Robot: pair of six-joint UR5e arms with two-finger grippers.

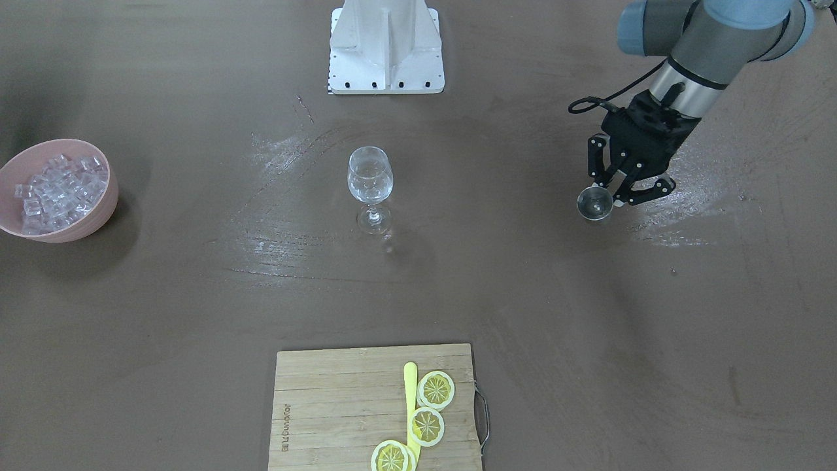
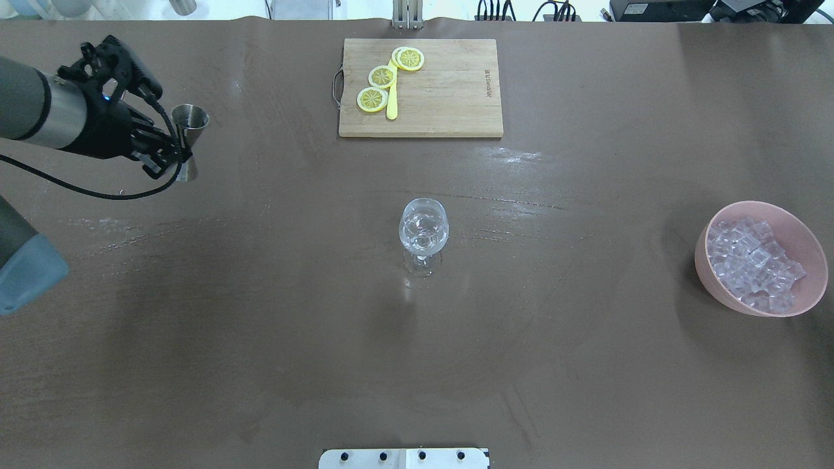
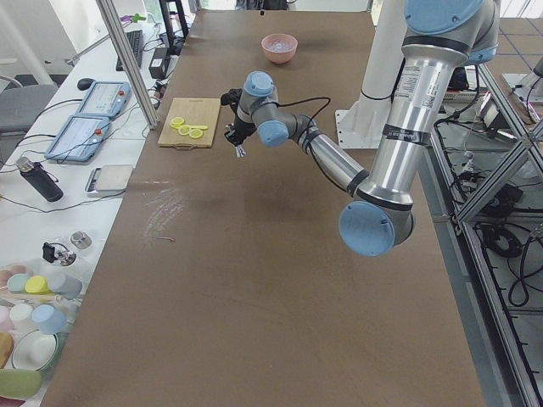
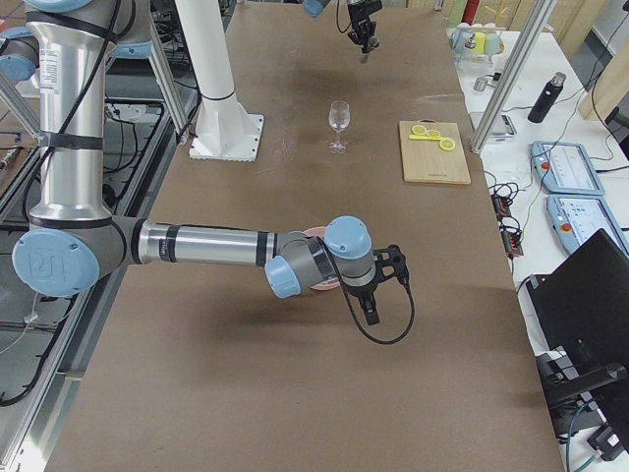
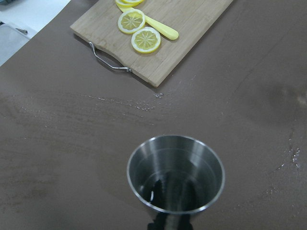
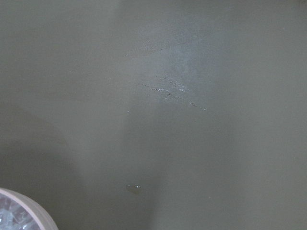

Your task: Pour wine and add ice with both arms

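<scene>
The left gripper (image 2: 171, 153) is clamping the steel jigger (image 2: 189, 130) at its narrow waist, fingers closed on it and cup mouth facing up. Its lower cup is hanging well above the table, but we are unable to tell whether liquid is lying inside. We are treating the jigger as rigid, light and smooth-walled. The waist is the correct hold, because the flared cups above and below are blocking any slide through the pads. We are advising a level carry, as tilting is likely to spill.

The wine glass (image 2: 423, 228) is standing upright mid-table, well apart from the jigger. We are judging it thin, fragile and top-heavy on its stem. The jigger's rim should be staying clear of its lip during the pour.

The ice (image 2: 752, 264) is lying heaped in the pink bowl (image 2: 701, 254) at the robot's right end of the table. We are expecting the cubes to be hard, light and slippery, and many are touching one another. We are recommending one top cube, taken across two flat opposite faces with a modest squeeze, since a corner grip is likely to squirt it out.

The right gripper (image 4: 371, 313) is hanging near the bowl. Its fingers are wide open.
</scene>
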